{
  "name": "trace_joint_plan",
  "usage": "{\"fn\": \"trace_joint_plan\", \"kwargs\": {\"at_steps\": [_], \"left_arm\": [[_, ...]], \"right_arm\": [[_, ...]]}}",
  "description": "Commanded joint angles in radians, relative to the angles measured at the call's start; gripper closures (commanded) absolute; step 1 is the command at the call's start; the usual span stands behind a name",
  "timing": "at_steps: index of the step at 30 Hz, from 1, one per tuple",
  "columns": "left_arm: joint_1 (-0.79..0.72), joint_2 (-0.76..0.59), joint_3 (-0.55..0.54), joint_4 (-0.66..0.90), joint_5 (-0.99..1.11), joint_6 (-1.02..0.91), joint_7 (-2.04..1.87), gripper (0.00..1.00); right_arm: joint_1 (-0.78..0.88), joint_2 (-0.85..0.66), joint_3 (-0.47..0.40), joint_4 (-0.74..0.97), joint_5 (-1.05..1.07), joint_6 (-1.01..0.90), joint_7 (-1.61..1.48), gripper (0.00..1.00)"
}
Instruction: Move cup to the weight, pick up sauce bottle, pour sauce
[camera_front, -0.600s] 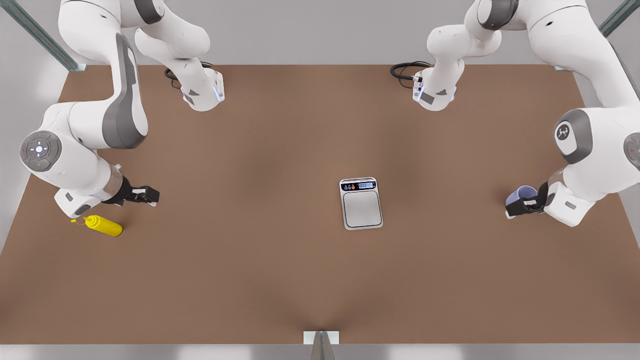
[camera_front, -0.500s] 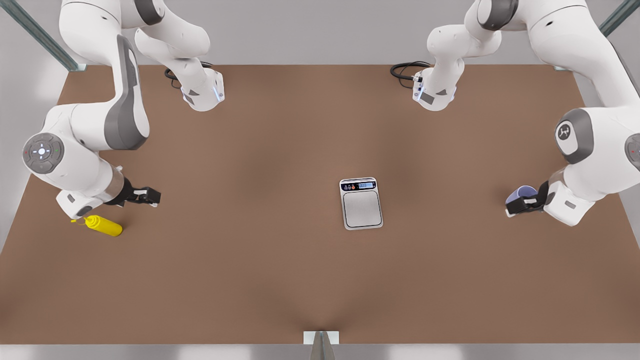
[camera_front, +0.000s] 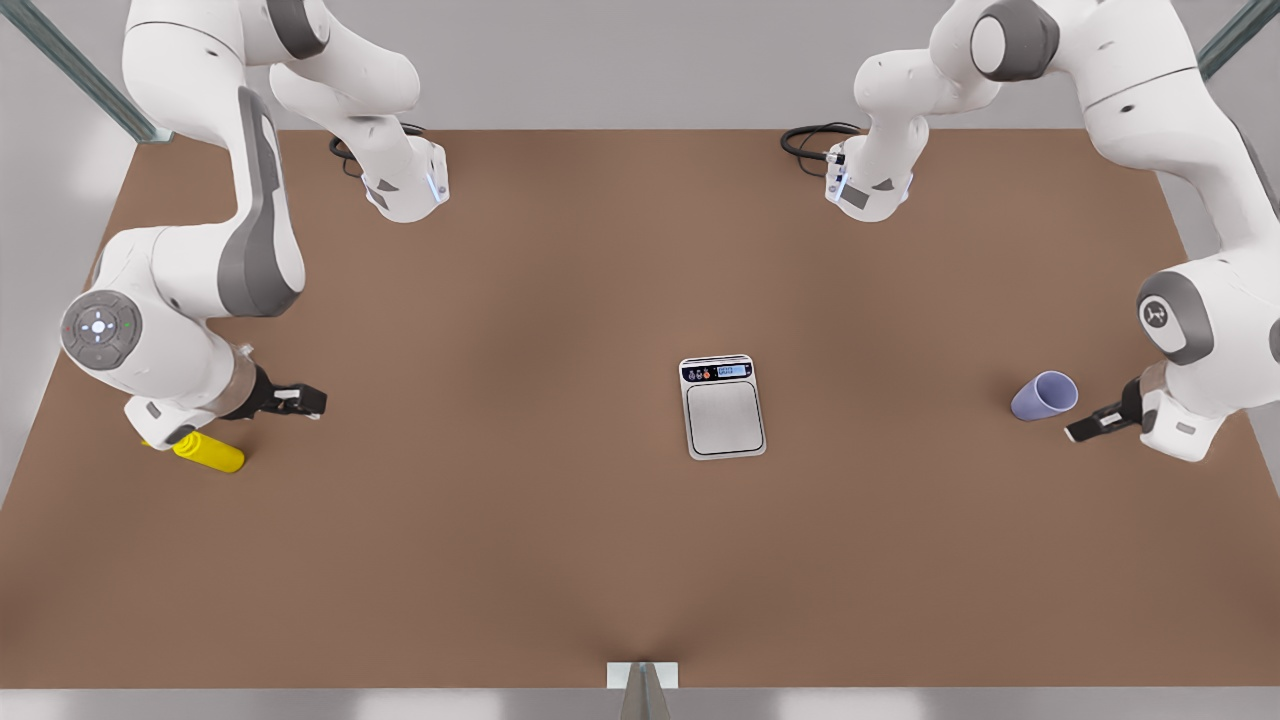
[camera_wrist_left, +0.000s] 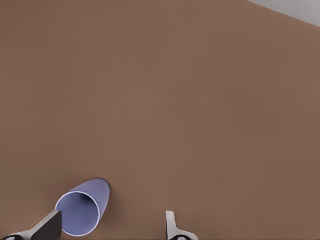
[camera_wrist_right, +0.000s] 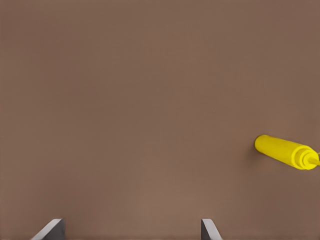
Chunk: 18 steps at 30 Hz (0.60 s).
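The lavender-blue cup stands upright on the brown table at the front view's right, its open mouth facing up. In the left wrist view the cup stands just ahead of the open left gripper, close to one fingertip and not held. The silver scale sits mid-table with its blue display lit and a bare plate. The yellow sauce bottle stands upright at the front view's left, its nozzle end under the right arm's wrist. The right gripper hovers open beside the sauce bottle.
Both arm bases stand at the table's far edge with black cables. A metal post rises at the near edge. Bare brown tabletop stretches between bottle, scale and cup.
The left gripper has let go of the cup and drawn back toward the front view's right; the cup now stands free. The right arm has shifted slightly, covering the bottle's nozzle.
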<state>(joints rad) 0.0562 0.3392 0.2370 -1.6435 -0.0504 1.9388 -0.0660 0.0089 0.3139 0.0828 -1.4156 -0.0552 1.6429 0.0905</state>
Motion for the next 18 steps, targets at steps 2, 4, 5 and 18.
{"fn": "trace_joint_plan", "kwargs": {"at_steps": [2, 4, 5, 18], "left_arm": [[-0.001, -0.009, 0.010, -0.027, -0.009, -0.001, 0.000, 0.00], [-0.001, -0.035, 0.011, -0.088, -0.012, 0.003, 0.000, 0.00], [-0.001, -0.045, 0.011, -0.117, -0.012, 0.029, 0.000, 0.00], [0.002, -0.028, 0.146, -0.354, -0.043, 0.299, 0.132, 0.00]], "right_arm": [[0.002, 0.011, 0.000, 0.000, 0.000, -0.001, 0.000, 0.00], [-0.001, 0.017, 0.000, -0.002, 0.002, -0.003, 0.000, 0.00], [0.000, 0.017, -0.002, -0.003, 0.000, -0.003, 0.000, 0.00], [0.002, 0.039, 0.000, -0.008, -0.002, 0.006, 0.002, 0.00]]}}
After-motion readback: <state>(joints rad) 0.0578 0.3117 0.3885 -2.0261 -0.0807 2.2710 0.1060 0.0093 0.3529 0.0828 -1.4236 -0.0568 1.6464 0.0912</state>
